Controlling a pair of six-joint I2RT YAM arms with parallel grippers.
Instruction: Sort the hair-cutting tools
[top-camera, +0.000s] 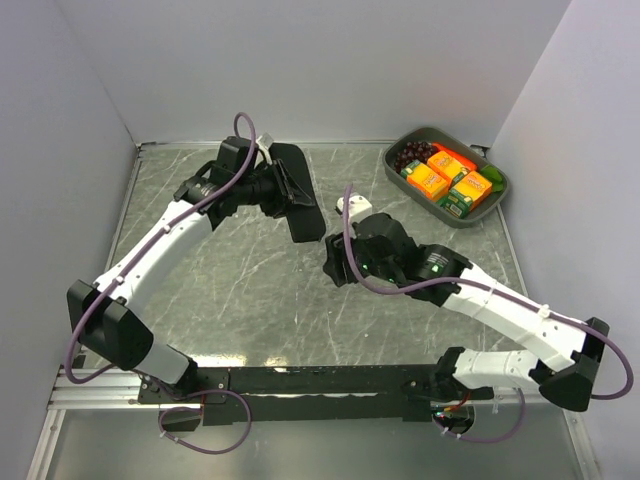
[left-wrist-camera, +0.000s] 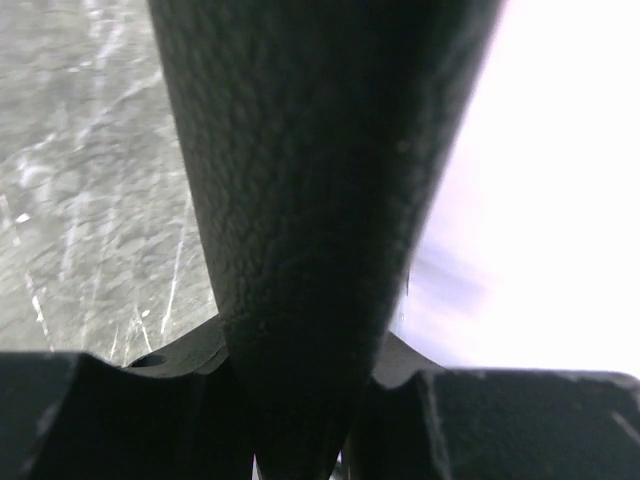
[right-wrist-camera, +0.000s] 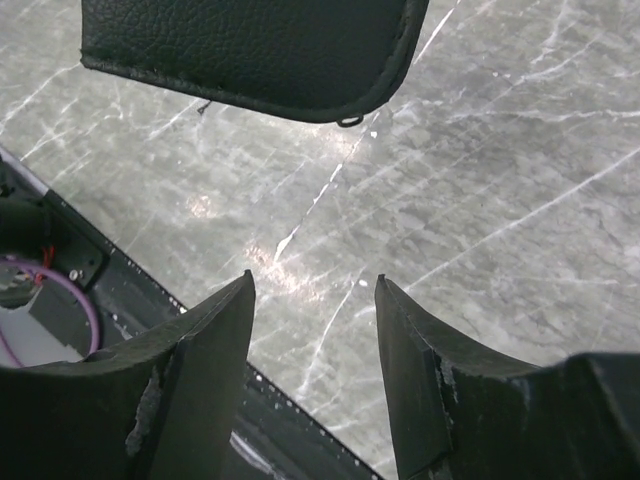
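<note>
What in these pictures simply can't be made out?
Left wrist view: the black case, gripped by the left pincer, blocks the middle of the view.
Top view: the case's contents are hidden; no scissors or clips show in any view.
Top view: labels on the boxes in the grey tray are too small to read.

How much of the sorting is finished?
Nothing looks sorted yet: no scissors or clips show in any view. In hand: the left end effector grips the black case; the right end effector hangs open and empty near it. Left: seemingly all the sorting.
</note>
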